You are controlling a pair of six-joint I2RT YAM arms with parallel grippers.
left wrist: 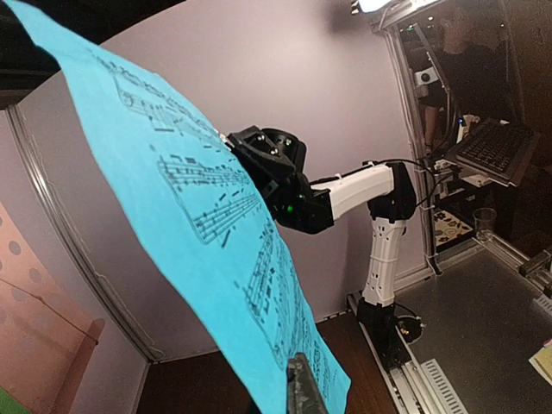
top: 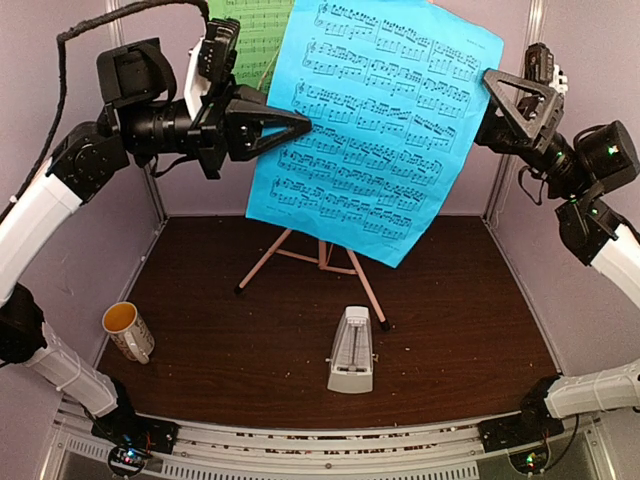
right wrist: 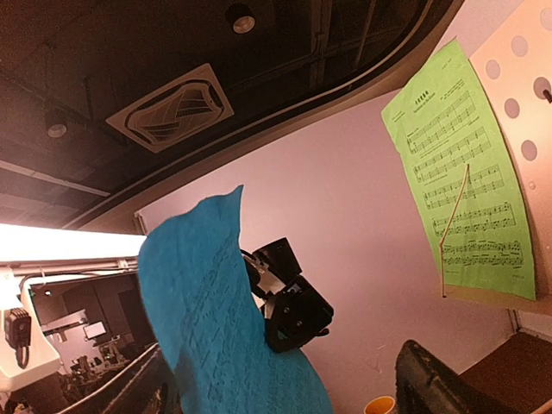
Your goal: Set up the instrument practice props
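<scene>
The music stand (top: 266, 258) is up, the green sheet (top: 250, 40) sits on it, and the metronome (top: 351, 350) stands on the desk (top: 470, 330) at 6 o'clock from its feet. What is left, I judge, is resting the blue sheet (top: 380, 120), which hangs in the air before the stand. The left jaws pinch its 9 o'clock edge. The right jaws gape wide at its 3 o'clock edge, gripping nothing.

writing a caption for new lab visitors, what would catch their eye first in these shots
The big blue sheet of music dominates the centre, held in mid-air at its left edge by the left gripper, with the right gripper open at its right edge. Behind it a green sheet rests on the pink music stand, and a pale metronome stands on the table before the stand's legs.
</scene>
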